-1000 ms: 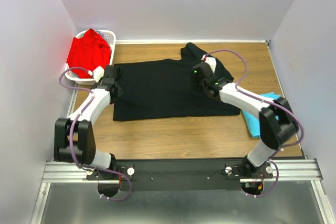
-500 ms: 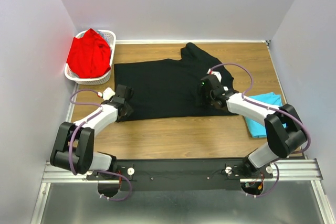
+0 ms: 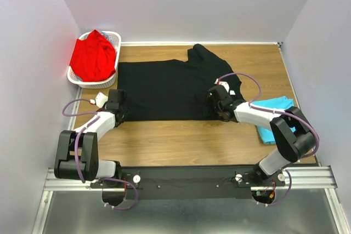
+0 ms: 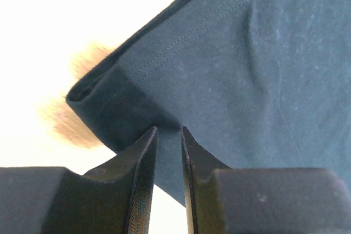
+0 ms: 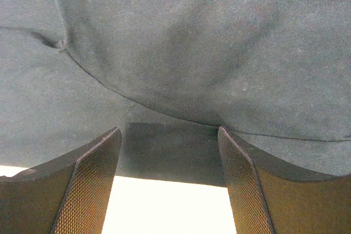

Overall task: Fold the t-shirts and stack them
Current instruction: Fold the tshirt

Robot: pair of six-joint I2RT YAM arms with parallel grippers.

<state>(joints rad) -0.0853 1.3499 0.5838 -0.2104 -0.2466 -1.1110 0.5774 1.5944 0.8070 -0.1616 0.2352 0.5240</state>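
turquoise shirt point(image 3: 277, 102): partly behind right arm point(image 3: 258, 114) | basket point(image 3: 114, 38): mostly covered by red shirt point(image 3: 93, 58)

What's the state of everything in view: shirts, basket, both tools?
Black t-shirt, spread out on the table.
Red t-shirt, heaped in the basket.
Turquoise t-shirt, lying at the table's right edge, partly hidden by the right arm.
Basket, upright, holding the red t-shirt.
Left tool, jaws a slit apart at the black t-shirt's near-left corner; grip unclear.
Right tool, open, at the black t-shirt's near edge.
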